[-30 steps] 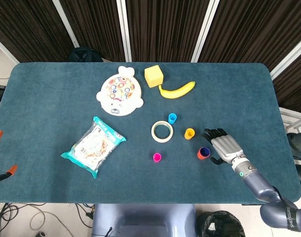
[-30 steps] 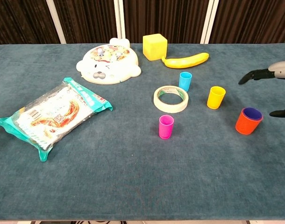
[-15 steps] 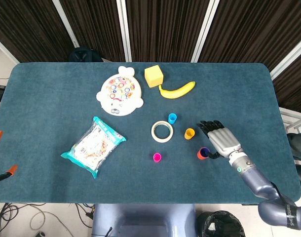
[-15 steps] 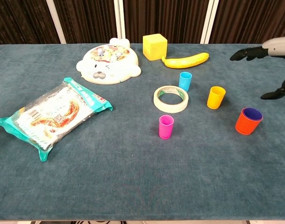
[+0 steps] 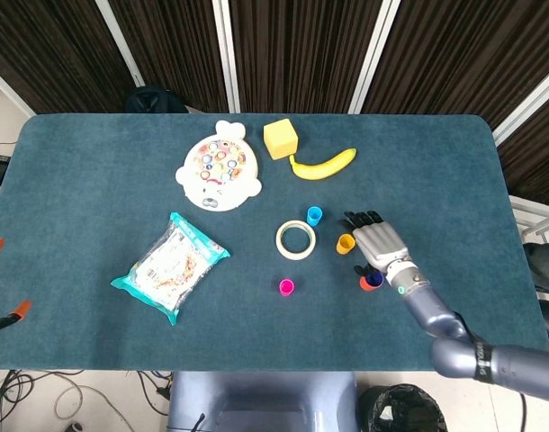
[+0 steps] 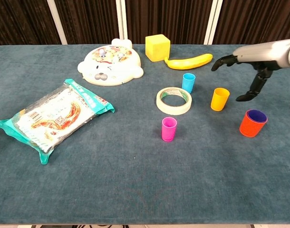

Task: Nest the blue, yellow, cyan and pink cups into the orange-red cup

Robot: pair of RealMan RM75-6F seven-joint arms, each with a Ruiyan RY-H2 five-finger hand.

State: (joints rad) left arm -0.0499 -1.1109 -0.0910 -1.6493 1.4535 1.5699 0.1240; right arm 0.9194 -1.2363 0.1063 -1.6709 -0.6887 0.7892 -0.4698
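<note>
The orange-red cup (image 6: 253, 123) (image 5: 366, 283) stands at the right with the blue cup nested inside it. The yellow cup (image 6: 219, 99) (image 5: 345, 243), cyan cup (image 6: 188, 82) (image 5: 314, 215) and pink cup (image 6: 169, 128) (image 5: 286, 287) stand upright and apart on the cloth. My right hand (image 6: 247, 59) (image 5: 375, 242) hovers open above and just right of the yellow cup, fingers spread, holding nothing. My left hand shows only at the left edge of the head view.
A roll of tape (image 6: 173, 100) lies between the cyan and pink cups. A banana (image 6: 189, 61) and a yellow cube (image 6: 157, 47) sit behind them. A round toy board (image 6: 110, 65) and a snack bag (image 6: 52, 115) lie to the left.
My right hand has moved left and away from the orange-red cup, ending over the yellow cup. The cups have not moved.
</note>
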